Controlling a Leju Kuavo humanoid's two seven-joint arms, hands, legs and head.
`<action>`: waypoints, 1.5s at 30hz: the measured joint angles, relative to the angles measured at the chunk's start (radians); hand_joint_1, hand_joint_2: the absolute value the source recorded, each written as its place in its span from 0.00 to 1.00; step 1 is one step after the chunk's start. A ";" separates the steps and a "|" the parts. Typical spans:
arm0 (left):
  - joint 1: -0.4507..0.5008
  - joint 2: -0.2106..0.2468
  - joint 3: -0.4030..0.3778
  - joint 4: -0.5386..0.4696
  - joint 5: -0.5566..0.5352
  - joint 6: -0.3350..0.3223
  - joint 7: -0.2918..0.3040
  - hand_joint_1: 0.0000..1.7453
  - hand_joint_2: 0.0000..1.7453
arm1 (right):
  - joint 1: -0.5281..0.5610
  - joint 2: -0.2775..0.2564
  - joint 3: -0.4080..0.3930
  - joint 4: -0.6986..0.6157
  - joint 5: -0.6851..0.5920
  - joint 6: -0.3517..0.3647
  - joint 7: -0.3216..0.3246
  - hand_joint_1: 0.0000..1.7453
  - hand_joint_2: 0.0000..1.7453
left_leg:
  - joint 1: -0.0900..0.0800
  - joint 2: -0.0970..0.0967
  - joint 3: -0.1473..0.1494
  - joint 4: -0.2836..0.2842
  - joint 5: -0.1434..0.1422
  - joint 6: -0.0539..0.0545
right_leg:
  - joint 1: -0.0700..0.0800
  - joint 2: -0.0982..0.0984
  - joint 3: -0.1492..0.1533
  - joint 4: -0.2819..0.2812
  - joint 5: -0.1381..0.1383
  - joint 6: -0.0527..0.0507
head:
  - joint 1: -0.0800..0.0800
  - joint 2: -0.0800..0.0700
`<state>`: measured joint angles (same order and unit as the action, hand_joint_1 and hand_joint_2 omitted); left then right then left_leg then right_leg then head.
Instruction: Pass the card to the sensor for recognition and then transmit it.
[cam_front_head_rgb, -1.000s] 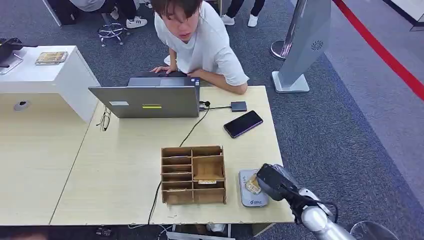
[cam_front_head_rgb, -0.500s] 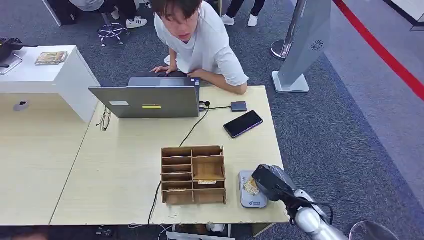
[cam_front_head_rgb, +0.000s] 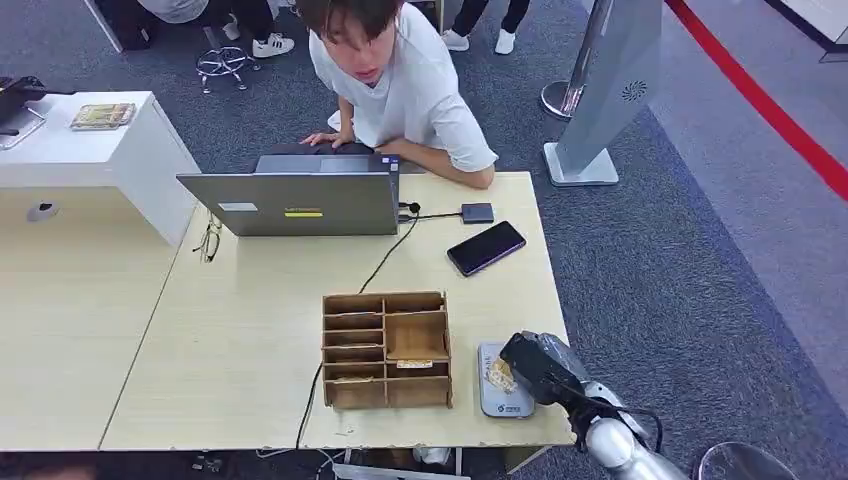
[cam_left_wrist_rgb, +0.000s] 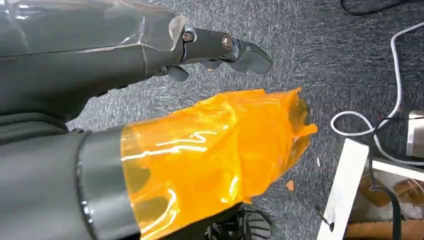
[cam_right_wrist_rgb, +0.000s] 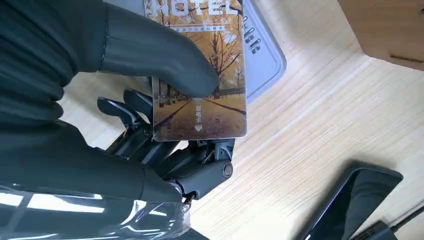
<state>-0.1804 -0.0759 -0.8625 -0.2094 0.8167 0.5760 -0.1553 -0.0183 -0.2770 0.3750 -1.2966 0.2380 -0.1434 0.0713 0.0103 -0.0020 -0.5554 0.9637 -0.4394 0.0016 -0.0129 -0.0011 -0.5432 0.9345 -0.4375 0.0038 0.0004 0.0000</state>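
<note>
The right hand (cam_right_wrist_rgb: 150, 125) is pinching the hotel key card (cam_right_wrist_rgb: 200, 70) between thumb and fingers, holding it just over the grey card reader (cam_front_head_rgb: 498, 392), its long axis running out past the fingertips across the reader. The reader is lying on the pale wooden table (cam_front_head_rgb: 240, 320) just beside the wooden organiser (cam_front_head_rgb: 386, 348). The left hand (cam_left_wrist_rgb: 215, 47) is hanging with fingers loosely apart, holding nothing, over grey carpet

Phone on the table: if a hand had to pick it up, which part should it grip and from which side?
The phone lies flat and face up, askew, near the table's right edge, apart from the adapter behind it. Probably best pinched across its two long edges, coming from above and the right, where nothing crowds it. The right hand currently holds the card.
</note>
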 joint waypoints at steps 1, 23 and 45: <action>0.000 0.000 0.002 0.000 0.000 0.000 0.000 0.00 0.00 | 0.000 0.001 0.000 0.002 0.000 0.000 0.000 1.00 1.00 | 0.000 0.000 0.000 0.000 0.000 0.000 | 0.000 0.000 0.000 0.000 0.000 0.000 | 0.000 0.000; 0.000 0.000 0.032 0.000 -0.003 0.001 -0.003 0.00 0.00 | -0.008 0.005 0.000 -0.006 0.001 0.019 -0.017 1.00 1.00 | 0.000 0.000 0.001 0.000 0.000 0.000 | 0.000 0.000 0.001 0.000 0.000 0.000 | 0.000 0.000; 0.005 -0.002 0.108 0.000 -0.013 0.000 -0.023 0.00 0.00 | -0.007 -0.052 0.050 -0.247 -0.019 0.071 -0.080 1.00 1.00 | 0.000 0.000 0.001 0.000 0.000 0.000 | 0.000 0.000 0.001 0.000 0.000 0.000 | 0.000 0.000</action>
<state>-0.1755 -0.0774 -0.7549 -0.2094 0.8042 0.5756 -0.1778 -0.0255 -0.3292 0.4254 -1.5435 0.2190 -0.0729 -0.0088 0.0102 -0.0019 -0.5548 0.9637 -0.4394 0.0016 -0.0129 -0.0012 -0.5423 0.9345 -0.4374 0.0036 0.0004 0.0000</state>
